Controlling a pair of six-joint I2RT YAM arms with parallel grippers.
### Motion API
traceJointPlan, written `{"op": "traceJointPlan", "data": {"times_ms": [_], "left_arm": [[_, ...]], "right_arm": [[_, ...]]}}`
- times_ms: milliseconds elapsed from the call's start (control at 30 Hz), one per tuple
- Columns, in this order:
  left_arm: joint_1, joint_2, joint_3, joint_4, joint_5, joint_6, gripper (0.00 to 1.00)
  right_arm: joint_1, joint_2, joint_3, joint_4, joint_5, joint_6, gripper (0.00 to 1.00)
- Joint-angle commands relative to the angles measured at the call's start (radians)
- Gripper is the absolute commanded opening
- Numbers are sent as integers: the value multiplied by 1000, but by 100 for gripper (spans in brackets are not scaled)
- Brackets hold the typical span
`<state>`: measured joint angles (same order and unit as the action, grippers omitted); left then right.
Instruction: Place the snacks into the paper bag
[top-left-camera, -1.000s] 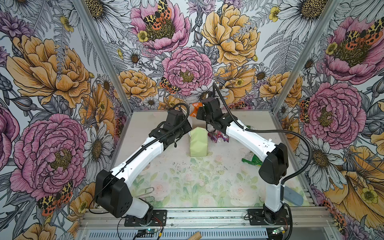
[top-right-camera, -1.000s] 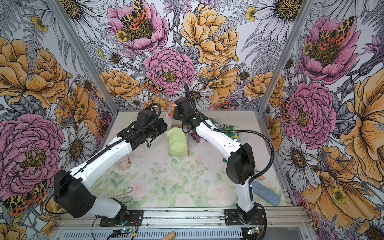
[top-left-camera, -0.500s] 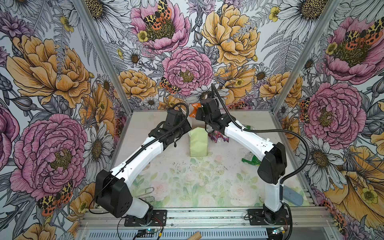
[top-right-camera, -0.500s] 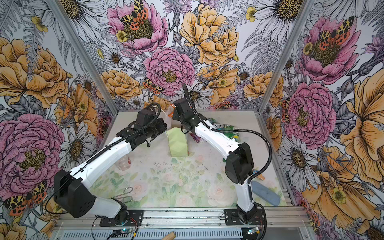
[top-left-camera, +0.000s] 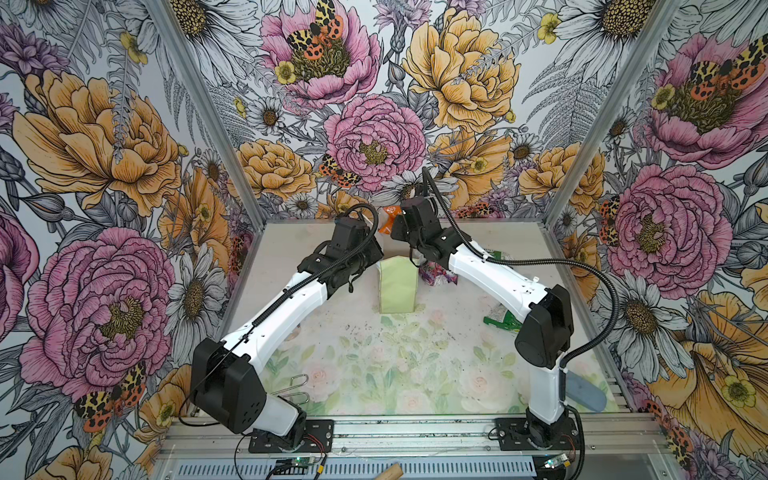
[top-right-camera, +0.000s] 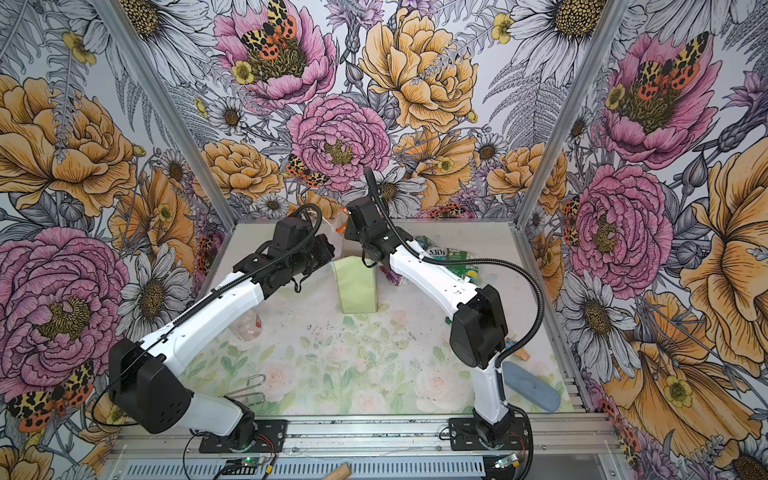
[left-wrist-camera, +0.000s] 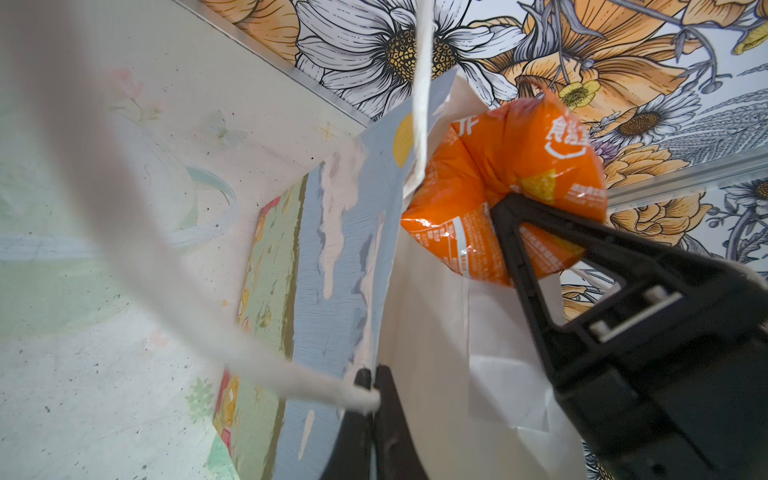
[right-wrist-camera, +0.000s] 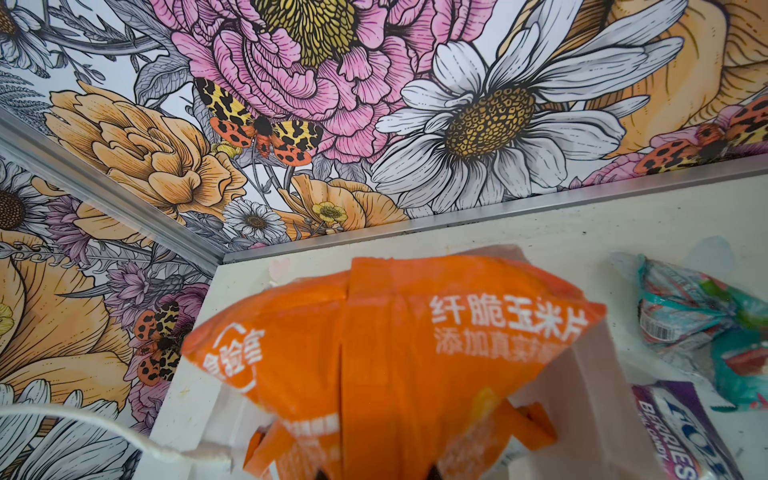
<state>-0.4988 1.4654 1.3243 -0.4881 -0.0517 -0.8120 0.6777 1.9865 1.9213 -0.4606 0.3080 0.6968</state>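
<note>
Orange packet, upper centre of frame, pinched by right gripper over paper bag; left gripper clamps bag rim

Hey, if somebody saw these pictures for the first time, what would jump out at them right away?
Probably the loud floral wallpaper covering all the walls around the table. Next, the bright orange packet pinched in the right gripper at the open mouth of the paper bag, which stands at the back middle of the table. The left gripper pinches the bag's rim.
</note>
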Motion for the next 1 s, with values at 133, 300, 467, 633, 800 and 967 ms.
{"op": "traceJointPlan", "data": {"times_ms": [133, 300, 467, 633, 800, 967], "left_arm": [[8, 8, 27, 0, 23, 19, 0], [8, 6, 27, 0, 24, 19, 0], [8, 2, 34, 0, 23, 21, 0], [9, 0, 39, 0, 25, 24, 0], [7, -6, 40, -1, 25, 24, 0], [6, -14, 40, -4, 19, 24, 0]], "right_arm": [[23, 3, 27, 13, 89, -57, 2], [35, 15, 35, 17, 113, -86, 1], [47, 28, 41, 17, 124, -94, 5], [62, 31, 41, 17, 131, -95, 15], [71, 17, 35, 17, 134, -101, 18], [77, -14, 14, 16, 136, -99, 25]]}}
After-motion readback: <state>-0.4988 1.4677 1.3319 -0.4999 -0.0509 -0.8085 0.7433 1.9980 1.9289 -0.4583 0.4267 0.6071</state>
